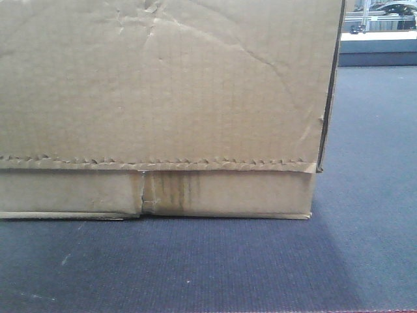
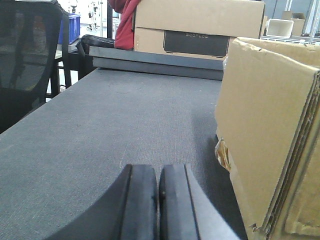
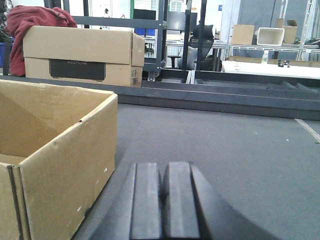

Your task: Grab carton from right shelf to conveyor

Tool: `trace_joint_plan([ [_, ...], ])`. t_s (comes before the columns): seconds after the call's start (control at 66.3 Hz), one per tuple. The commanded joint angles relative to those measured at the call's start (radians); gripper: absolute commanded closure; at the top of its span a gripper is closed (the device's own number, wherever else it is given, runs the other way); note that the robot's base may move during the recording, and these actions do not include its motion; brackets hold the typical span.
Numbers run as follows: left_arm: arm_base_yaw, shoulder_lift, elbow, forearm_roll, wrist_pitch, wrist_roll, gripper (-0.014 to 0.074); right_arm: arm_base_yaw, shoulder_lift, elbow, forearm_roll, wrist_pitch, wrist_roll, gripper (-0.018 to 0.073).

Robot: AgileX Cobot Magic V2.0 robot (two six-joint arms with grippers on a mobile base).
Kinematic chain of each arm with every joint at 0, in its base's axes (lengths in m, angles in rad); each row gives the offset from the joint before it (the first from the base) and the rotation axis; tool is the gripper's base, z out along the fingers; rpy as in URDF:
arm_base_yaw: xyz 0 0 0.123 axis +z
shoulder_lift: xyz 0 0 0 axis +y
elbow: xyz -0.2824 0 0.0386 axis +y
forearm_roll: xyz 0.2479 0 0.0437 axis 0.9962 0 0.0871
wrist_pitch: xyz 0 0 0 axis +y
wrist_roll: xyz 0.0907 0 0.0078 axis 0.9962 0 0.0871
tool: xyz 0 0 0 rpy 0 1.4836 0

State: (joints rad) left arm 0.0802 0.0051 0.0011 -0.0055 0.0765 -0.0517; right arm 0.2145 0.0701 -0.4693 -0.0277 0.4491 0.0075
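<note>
Cardboard carton point(image 1: 163, 98) sits flat on the grey-blue conveyor point(image 1: 365, 195). Left tool point(image 2: 158, 205) and right tool point(image 3: 161, 207) flank it, both pressed together, gripping nothing.

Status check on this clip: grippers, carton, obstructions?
Left gripper shut, empty. Right gripper shut, empty. Carton resting on conveyor, open-topped. No obstruction visible.

Count, approx: 1 open brown carton point(image 1: 156, 104) on 1 grey-blue conveyor point(image 1: 195, 261).

1 closed cardboard box point(image 3: 82, 55) w/ dark label behind the belt, 1 red cloth point(image 3: 30, 22) bunched beside it.

1 smaller cardboard box point(image 3: 242, 34) and 1 white bin point(image 3: 272, 36) on far racking.

1 black mesh chair point(image 2: 30, 55), 1 blue bin point(image 2: 72, 27).

2 grippers, each w/ 2 fingers point(image 2: 140, 205) pressed together: left gripper point(image 2: 158, 205), right gripper point(image 3: 162, 205).
</note>
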Motion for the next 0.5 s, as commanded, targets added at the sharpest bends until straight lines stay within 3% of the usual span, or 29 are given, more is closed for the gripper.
trace_joint_plan([
  [0.0, 0.001, -0.005, -0.001, -0.007, -0.018, 0.005, 0.0582, -0.002, -0.003, 0.003, -0.013, -0.025, -0.007, 0.0627],
  [0.302, 0.001, -0.005, -0.001, -0.007, -0.018, 0.005, 0.0582, -0.002, -0.003, 0.003, -0.013, -0.03, -0.007, 0.0627],
  [0.483, 0.001, -0.005, -0.001, -0.007, -0.018, 0.005, 0.0582, -0.109, -0.005, 0.058, 0.019, -0.095, -0.007, 0.0627],
])
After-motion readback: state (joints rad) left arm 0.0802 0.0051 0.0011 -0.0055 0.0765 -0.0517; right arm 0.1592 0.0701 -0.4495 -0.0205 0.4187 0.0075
